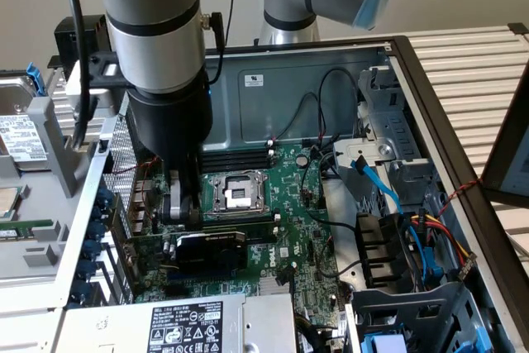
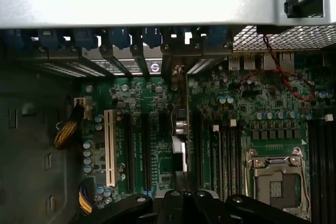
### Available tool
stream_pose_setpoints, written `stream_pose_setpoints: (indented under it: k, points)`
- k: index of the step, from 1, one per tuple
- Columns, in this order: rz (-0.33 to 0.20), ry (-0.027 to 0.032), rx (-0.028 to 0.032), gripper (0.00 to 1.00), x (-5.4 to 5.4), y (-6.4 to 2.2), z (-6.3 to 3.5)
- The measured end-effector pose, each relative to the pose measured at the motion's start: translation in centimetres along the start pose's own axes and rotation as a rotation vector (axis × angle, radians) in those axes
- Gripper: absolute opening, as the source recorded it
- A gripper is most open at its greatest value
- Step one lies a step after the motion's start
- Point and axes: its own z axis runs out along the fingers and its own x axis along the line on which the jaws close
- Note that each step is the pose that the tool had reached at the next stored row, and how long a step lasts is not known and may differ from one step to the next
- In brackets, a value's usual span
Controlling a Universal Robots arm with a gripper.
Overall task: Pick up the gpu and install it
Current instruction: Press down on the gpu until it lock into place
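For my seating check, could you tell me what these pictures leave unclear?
- Wrist view: the gpu shows edge-on; whether it is fully in the slot cannot be told.
- Exterior view: the power supply is cut off by the edge.

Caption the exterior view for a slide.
End effector shut, just above the gpu standing on the motherboard.

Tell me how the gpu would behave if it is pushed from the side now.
The gpu stands on edge on the motherboard, below the pincer, so a side push would probably tilt it. It is a flat card, so likely stiff, not floppy. Its black shroud suggests some weight.
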Motion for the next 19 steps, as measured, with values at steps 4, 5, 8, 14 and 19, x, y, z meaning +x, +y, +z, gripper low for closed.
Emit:
stream_pose_setpoints:
  k: [4, 5, 8, 14, 19]
  points:
    - [0.001, -0.0016, 0.0001, 0.11, 0.0, -0.73, 0.19]
    - [0.001, -0.002, 0.0, 0.11, 0.0, -0.72, 0.32]
    - [0.003, -0.0035, -0.0001, 0.11, -0.1, -0.7, 0.73]
    - [0.009, -0.0056, -0.0003, 0.11, -0.3, -0.44, 1.32]
    - [0.013, -0.0053, -0.0017, 0.11, -0.4, -0.41, 1.83]
